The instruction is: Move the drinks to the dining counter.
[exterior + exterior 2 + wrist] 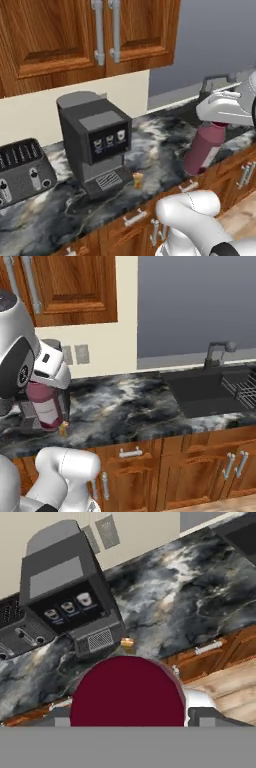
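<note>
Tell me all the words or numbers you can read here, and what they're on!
None can be read.
Bottle: white label, too blurred to read.
Coffee machine: three little cup pictures on its dark panel, no letters.
Small carton: too small to tell.
Toaster: nothing readable.

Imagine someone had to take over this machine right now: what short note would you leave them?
Gripper: its two fingers sit on either side of the dark red cap of the maroon-pink bottle with a white label, closed on it as far as I can tell.
Bottle: tilted, at the marbled black-and-grey stone counter; whether it is lifted clear is hard to say.
Small orange-yellow drink carton: stands untouched on the counter by the dark grey coffee machine.
Done: bottle gripped.
Left: carry both drinks to the dining counter.
</note>
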Motion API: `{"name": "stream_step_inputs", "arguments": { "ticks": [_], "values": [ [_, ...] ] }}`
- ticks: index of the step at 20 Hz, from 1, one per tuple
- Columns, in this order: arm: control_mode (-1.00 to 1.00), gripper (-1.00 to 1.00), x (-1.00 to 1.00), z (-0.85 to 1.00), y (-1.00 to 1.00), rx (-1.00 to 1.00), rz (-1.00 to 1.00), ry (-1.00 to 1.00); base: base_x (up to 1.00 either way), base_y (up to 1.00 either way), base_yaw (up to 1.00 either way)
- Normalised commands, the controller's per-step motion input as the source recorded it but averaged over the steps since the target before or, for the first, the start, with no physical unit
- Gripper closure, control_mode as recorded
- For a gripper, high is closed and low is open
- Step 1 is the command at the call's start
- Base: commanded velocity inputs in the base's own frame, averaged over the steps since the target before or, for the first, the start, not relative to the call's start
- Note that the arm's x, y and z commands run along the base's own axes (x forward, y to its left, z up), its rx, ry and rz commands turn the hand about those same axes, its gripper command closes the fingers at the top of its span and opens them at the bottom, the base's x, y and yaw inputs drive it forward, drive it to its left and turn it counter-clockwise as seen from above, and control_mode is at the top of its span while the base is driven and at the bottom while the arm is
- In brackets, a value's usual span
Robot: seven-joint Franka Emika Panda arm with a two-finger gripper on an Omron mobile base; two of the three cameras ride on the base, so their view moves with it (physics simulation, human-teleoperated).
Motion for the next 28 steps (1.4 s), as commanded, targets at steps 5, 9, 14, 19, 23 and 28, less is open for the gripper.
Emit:
{"name": "stream_step_inputs", "arguments": {
  "ticks": [5,9,14,19,23,28],
  "values": [
    [1.00,1.00,0.00,0.00,0.00,0.00,0.00,0.00,0.00,0.00,-1.00],
    [1.00,1.00,0.00,0.00,0.00,0.00,0.00,0.00,0.00,0.00,-1.00],
    [1.00,1.00,0.00,0.00,0.00,0.00,0.00,0.00,0.00,0.00,-1.00],
    [1.00,1.00,0.00,0.00,0.00,0.00,0.00,0.00,0.00,0.00,-1.00],
    [1.00,1.00,0.00,0.00,0.00,0.00,0.00,0.00,0.00,0.00,-0.99],
    [1.00,1.00,0.00,0.00,0.00,0.00,0.00,0.00,-0.02,-0.01,-0.94]
  ]
}}
